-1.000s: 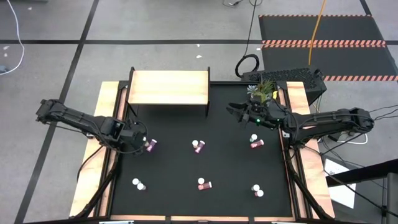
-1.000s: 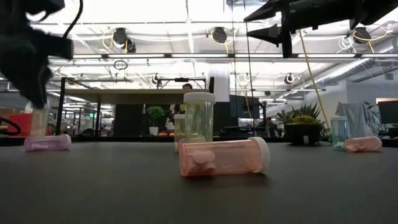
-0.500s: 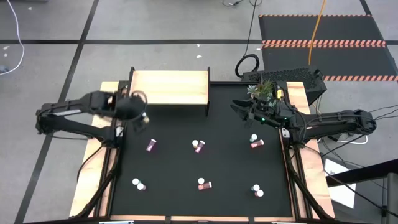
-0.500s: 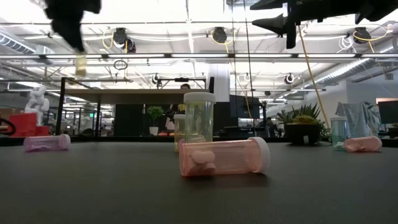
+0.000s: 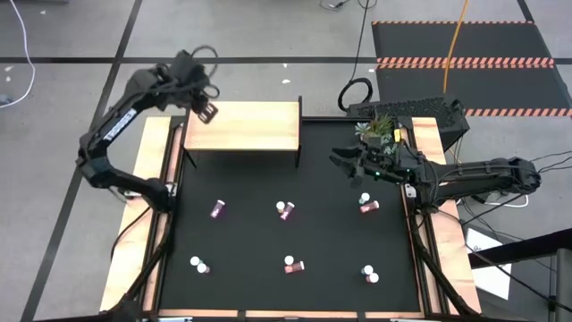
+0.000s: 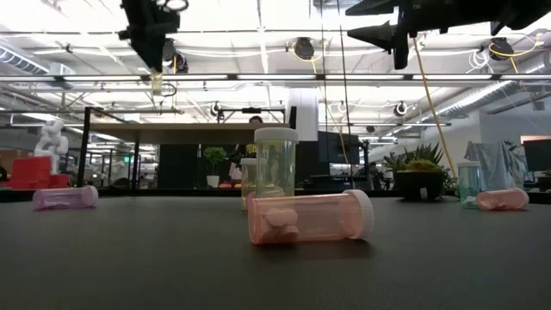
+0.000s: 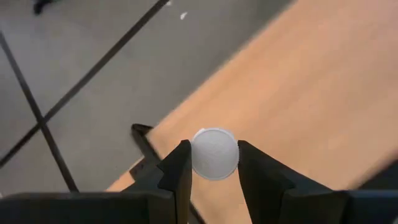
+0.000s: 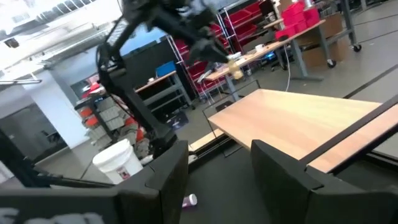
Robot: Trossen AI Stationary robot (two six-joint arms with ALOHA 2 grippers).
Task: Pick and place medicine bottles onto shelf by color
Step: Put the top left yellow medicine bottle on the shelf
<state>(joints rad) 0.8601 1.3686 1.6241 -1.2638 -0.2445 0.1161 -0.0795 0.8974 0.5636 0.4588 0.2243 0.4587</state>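
left gripper [image 5: 207,111] clamped on a white-capped bottle [image 7: 214,153], raised over the far left corner of the shelf [image 5: 255,130]. right gripper [image 5: 344,159] parted, holding nothing, hovering at far right near the potted plant [image 5: 377,128]. other bottles [image 5: 284,210] scattered over the black mat [image 5: 268,241], mostly in close pairs.

Black counter [image 5: 250,241] carrying the light-wood shelf [image 5: 243,125] at its far edge, bare on top. Scattered across the mat: eleven small white-capped medicine bottles [image 5: 288,210], some upright, some lying down, mostly in close pairs.
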